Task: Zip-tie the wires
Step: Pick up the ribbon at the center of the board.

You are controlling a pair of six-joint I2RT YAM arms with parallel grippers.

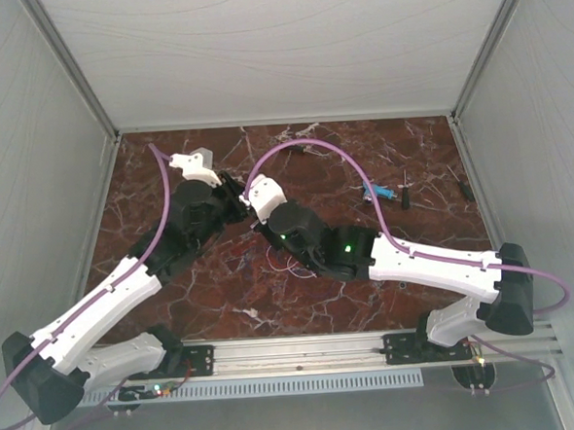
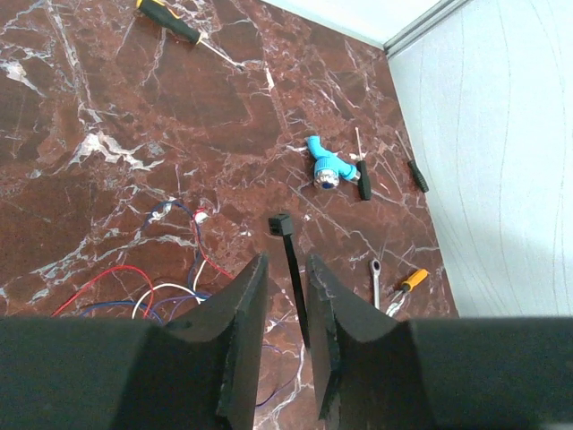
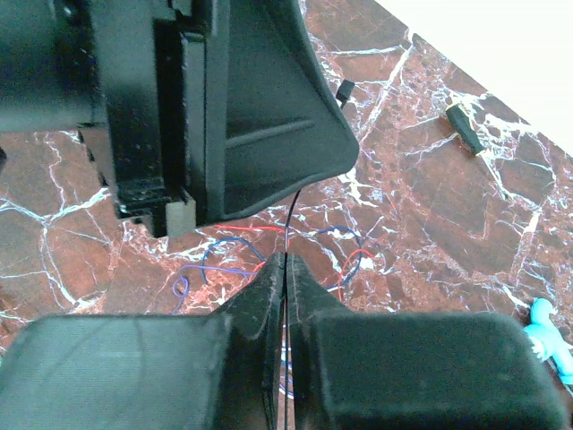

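- Wires (image 2: 161, 291): thin red, white and blue-purple loops lying loose on the tabletop (image 1: 215, 307), about mid-width and closer to the near edge than the far one. Neither pincer touches them.
- Right pincer (image 3: 285, 262): clamped on the thin black strap of a zip tie (image 2: 280, 224), directly above the wires.
- Left pincer (image 2: 286, 262): fingers slightly apart with a narrow gap. The zip tie strap runs through the gap and its head sticks out past the fingertips. No clamping contact visible.
- The two pincers meet tip to tip over the tabletop's middle, the left one just above the right in the right wrist view.
- Blue tool (image 2: 327, 168) and a small black-handled driver (image 2: 363, 179) lie together toward the right edge, well apart from the wires.
- Orange-handled screwdriver (image 2: 403, 285) lies near the right edge.
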